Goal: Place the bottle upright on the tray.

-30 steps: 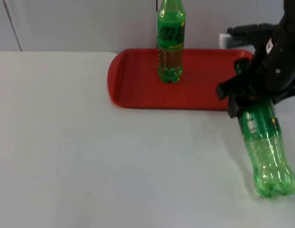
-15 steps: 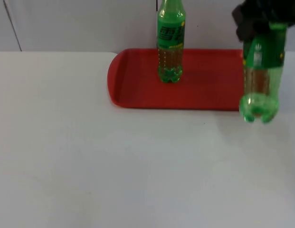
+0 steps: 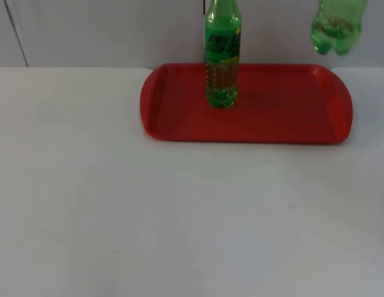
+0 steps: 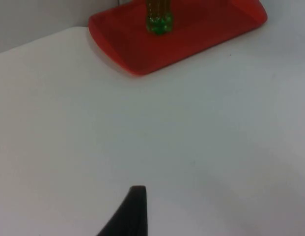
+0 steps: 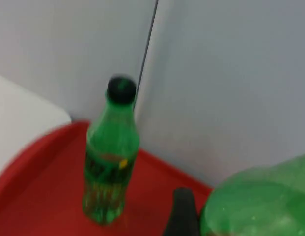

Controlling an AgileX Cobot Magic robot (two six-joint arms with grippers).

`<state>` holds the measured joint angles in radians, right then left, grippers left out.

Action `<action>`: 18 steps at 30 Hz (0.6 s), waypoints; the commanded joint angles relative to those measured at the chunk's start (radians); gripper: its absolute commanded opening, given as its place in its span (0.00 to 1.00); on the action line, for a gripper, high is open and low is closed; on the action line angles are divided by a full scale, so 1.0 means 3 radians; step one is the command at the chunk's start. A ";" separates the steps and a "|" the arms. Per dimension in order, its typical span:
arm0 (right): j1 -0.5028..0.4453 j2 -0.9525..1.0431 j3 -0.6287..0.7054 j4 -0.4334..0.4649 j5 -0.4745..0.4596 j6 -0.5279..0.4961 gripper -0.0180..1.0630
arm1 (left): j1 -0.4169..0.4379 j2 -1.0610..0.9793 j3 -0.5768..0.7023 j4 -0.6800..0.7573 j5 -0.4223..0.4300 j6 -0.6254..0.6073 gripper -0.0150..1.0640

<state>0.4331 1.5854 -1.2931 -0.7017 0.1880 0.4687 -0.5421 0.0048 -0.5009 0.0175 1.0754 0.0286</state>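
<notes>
A red tray lies at the back of the white table. One green bottle with a dark cap stands upright on its left half; the right wrist view has it too. A second green bottle hangs base down in the air above the tray's right far corner. My right gripper is shut on this second bottle, one black fingertip beside its body. My left gripper waits over the bare table, well in front of the tray.
The grey partition wall rises right behind the tray. White table top stretches in front of and left of the tray. The tray's right half holds nothing.
The right gripper has lifted the second bottle off the table at the right, swung it from lying to base down, and carried it up and back over the tray's right end.
</notes>
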 commanded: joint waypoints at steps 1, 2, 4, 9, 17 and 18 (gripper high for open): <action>-0.0074 -0.0042 -0.0004 -0.0189 -0.0257 0.0300 0.02 | -0.0020 -0.0016 0.0015 -0.0029 -0.0003 0.0004 0.99; -0.0133 -0.0042 -0.0004 -0.0189 -0.0345 0.0381 0.02 | -0.0020 -0.0016 0.0015 -0.0029 -0.0003 0.0004 0.99; -0.0274 -0.0042 -0.0004 -0.0189 -0.0450 0.0520 0.02 | -0.0020 -0.0016 0.0015 -0.0029 -0.0003 0.0004 0.99; -0.0452 -0.0023 -0.0004 -0.0175 -0.0522 0.0570 0.02 | -0.0020 -0.0016 0.0015 -0.0029 -0.0003 0.0004 0.99; -0.0485 0.0257 -0.0009 -0.0175 -0.0663 0.0570 0.02 | -0.0020 -0.0016 0.0015 -0.0021 -0.0003 0.0004 0.99; -0.0485 0.0314 -0.0009 -0.0175 -0.0717 0.0570 0.02 | -0.0020 -0.0016 0.0015 -0.0021 -0.0003 0.0004 0.99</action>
<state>0.2911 1.6666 -1.2931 -0.7443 0.0127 0.6350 -0.5421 0.0048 -0.5009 0.0175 1.0754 0.0286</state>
